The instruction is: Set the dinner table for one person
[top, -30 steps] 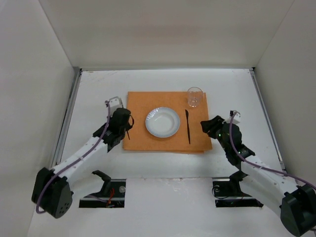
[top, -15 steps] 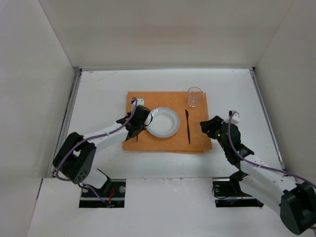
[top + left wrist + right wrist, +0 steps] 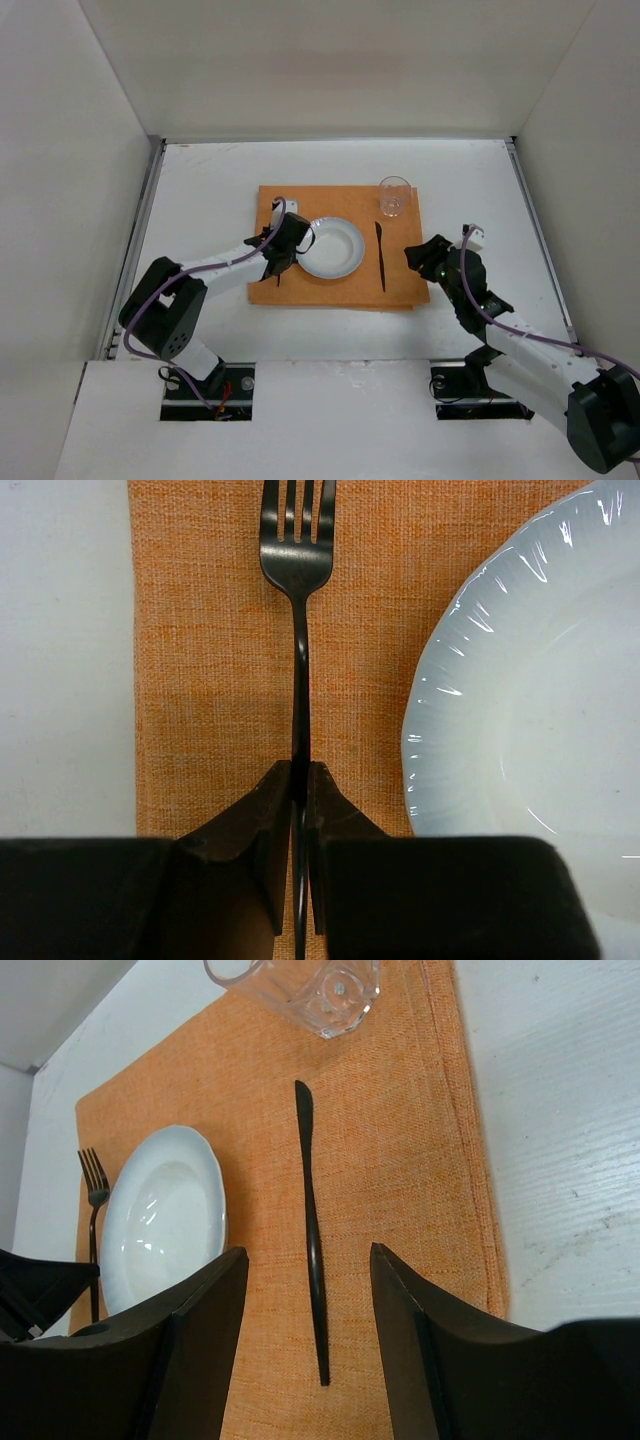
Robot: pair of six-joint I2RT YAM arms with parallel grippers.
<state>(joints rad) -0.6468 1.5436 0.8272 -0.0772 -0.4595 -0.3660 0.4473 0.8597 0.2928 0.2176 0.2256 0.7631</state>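
Observation:
An orange cloth mat (image 3: 340, 290) lies on the white dinner table (image 3: 200, 180). A white plate (image 3: 330, 247) sits at the mat's middle. A black knife (image 3: 381, 257) lies to its right and a clear glass (image 3: 394, 196) stands at the mat's far right corner. My left gripper (image 3: 298, 780) is shut on the handle of a black fork (image 3: 298, 600), low over the mat just left of the plate (image 3: 540, 680). My right gripper (image 3: 305, 1260) is open and empty above the mat's right edge, the knife (image 3: 312, 1230) showing between its fingers.
Thin metal rails (image 3: 135, 240) run along the table's left and right sides. White walls close in the back and both sides. Bare white tabletop surrounds the mat (image 3: 400, 1160).
My left gripper has carried the fork from the mat's left edge rightward to just beside the plate and lower. The right arm has not moved.

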